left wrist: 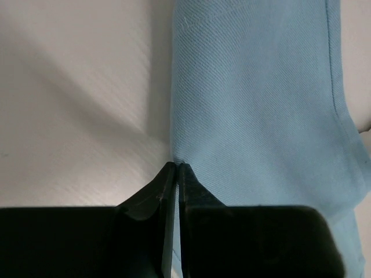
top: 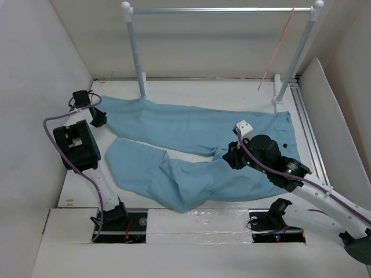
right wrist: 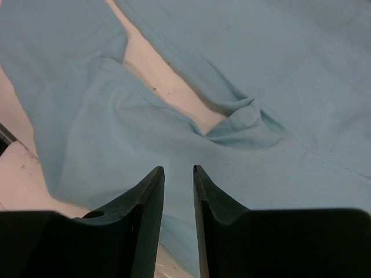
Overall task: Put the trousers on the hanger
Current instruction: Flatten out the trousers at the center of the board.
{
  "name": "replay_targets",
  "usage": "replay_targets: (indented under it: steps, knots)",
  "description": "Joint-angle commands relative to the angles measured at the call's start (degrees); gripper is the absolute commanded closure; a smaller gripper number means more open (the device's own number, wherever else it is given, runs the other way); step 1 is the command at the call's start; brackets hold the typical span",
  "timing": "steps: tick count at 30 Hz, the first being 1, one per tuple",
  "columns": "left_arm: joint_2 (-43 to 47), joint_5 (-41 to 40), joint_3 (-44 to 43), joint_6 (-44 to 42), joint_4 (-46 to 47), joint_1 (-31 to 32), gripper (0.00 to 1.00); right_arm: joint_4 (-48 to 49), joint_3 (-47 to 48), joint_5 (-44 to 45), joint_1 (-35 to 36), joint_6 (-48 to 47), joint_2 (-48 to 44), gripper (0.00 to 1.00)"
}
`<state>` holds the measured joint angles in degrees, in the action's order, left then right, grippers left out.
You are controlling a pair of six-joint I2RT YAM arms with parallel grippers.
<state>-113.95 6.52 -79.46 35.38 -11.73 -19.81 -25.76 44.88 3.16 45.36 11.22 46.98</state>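
The light blue trousers [top: 191,130] lie spread across the white table [top: 191,88], waistband at the right and both legs running left. My left gripper [top: 99,120] is at the far-left hem of the upper leg. In the left wrist view it [left wrist: 175,165] is shut on the edge of the trousers [left wrist: 261,87]. My right gripper [top: 231,157] is raised over the crotch area. Its jaws [right wrist: 178,169] stand narrowly apart with nothing between them. The thin pink-red hanger [top: 277,52] hangs from the rail at the back right.
A silver rail [top: 220,10] on two white-knobbed posts [top: 134,49] [top: 298,55] spans the back of the table. White walls close in the left side and a slanted white panel [top: 333,110] the right. A metal track [top: 307,124] runs along the right edge.
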Motion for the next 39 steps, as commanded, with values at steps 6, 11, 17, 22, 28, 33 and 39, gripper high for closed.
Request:
replay_targets:
  steps: [6, 11, 17, 22, 28, 33, 39]
  knots:
    - [19.98, -22.86, -8.51, -6.89, -16.12, 7.95, 1.0, 4.48, -1.82, -5.35, 0.25, -1.81, 1.0, 0.68]
    - [14.21, -23.49, -17.37, -8.39, -27.28, 8.48, 0.5, 3.27, 1.07, -8.95, 0.25, -6.65, 4.34, 0.68]
    - [10.67, -25.24, -16.19, -9.8, -27.66, 7.87, 0.15, -0.43, 3.72, -9.57, -2.99, -10.08, 4.44, 0.67]
    - [14.55, -22.09, -5.72, -8.13, -20.11, 3.73, 0.18, -0.7, 2.93, -11.85, -7.12, -12.52, 3.03, 0.67]
    - [9.39, -17.42, 2.28, -4.1, -14.84, 3.73, 0.3, -1.31, 3.01, -15.64, -8.89, -14.38, 5.22, 0.67]
    - [3.39, -16.02, 0.28, -4.17, -13.77, 3.73, 0.31, -1.93, 3.11, -15.29, -8.89, -14.3, 5.31, 0.67]
    - [-4.51, -15.49, -4.11, -3.82, -11.65, 3.73, 0.87, -3.24, 4.42, -14.59, -8.89, -12.55, 5.67, 0.68]
